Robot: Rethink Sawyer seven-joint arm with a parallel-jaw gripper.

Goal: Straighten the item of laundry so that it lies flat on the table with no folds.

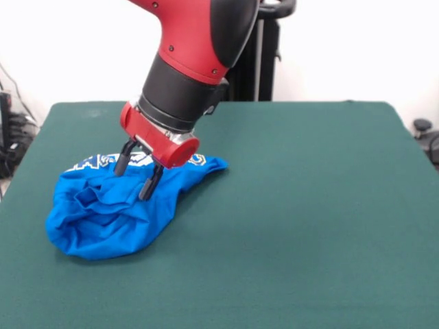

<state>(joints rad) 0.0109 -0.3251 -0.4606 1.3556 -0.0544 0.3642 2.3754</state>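
The item of laundry [103, 216] is a bright blue shirt bunched in a rumpled heap on the left part of the table [309, 205], which has a dark green top. Deep folds run across the heap, and bits of white print [92, 162] show along its far edge. One corner [209, 164] trails out to the right. My gripper [135, 175] comes down at a slant over the heap's upper middle. It is open, its two black fingers [123, 159] spread apart. Whether their tips press into the cloth I cannot tell.
The red and black arm [192, 62] leans over the shirt's far side. A black stand [264, 55] rises behind the table. Dark clutter sits off the left edge [10, 137], and a black object [422, 127] lies off the right edge.
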